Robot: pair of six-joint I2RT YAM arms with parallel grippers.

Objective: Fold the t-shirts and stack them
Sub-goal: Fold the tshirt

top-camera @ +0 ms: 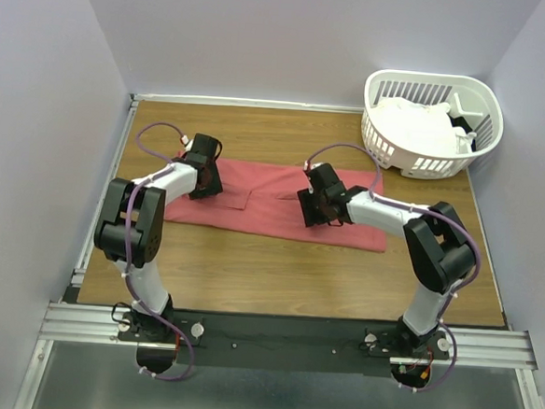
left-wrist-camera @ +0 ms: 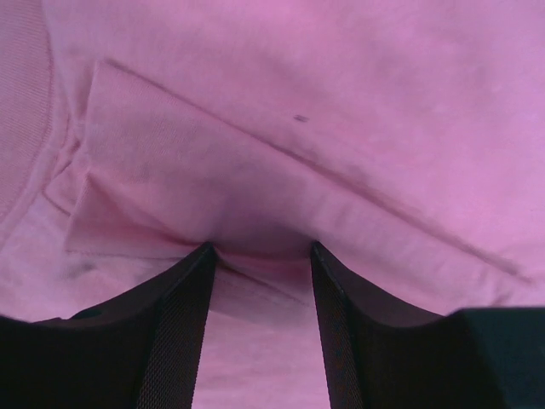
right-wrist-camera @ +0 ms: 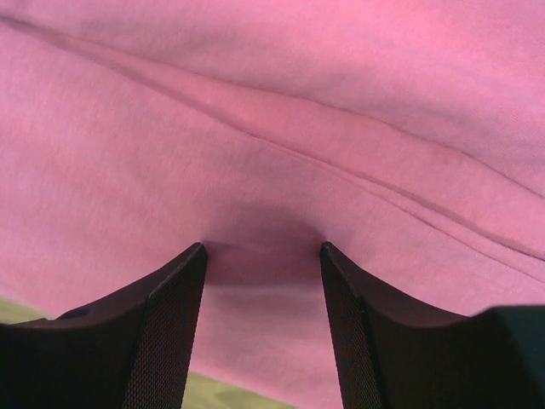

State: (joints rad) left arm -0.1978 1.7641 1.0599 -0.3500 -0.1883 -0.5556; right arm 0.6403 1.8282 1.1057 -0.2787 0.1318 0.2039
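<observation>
Coral-red t-shirt (top-camera: 273, 203) flat on the wooden table (top-camera: 277, 275), folded into a long band across the table's middle, left to right. Far edge of the band straight; near edge slanting toward the table's near side at its right end, ending in a square corner. Folded flap with a crisp diagonal crease in the left wrist view, a ribbed edge beside it. Long soft crease across the cloth in the right wrist view, with a sliver of table wood past the hem.

Left gripper (top-camera: 203, 173) down on the band's left end, toward the table's left side. Fingers (left-wrist-camera: 183, 315) spread moderately, tips touching the cloth, nothing pinched between them. Right gripper (top-camera: 315, 206) down on the band right of the table's centre. Same stance: fingers apart, tips pressing the fabric, no fold clamped.

White t-shirts (top-camera: 414, 125) heaped in the white slatted laundry basket (top-camera: 389, 149) at the table's far right corner, right beside the band.

Open wood: broad strip along the table's near side, narrower strip along its far side, and a margin at its left edge.
</observation>
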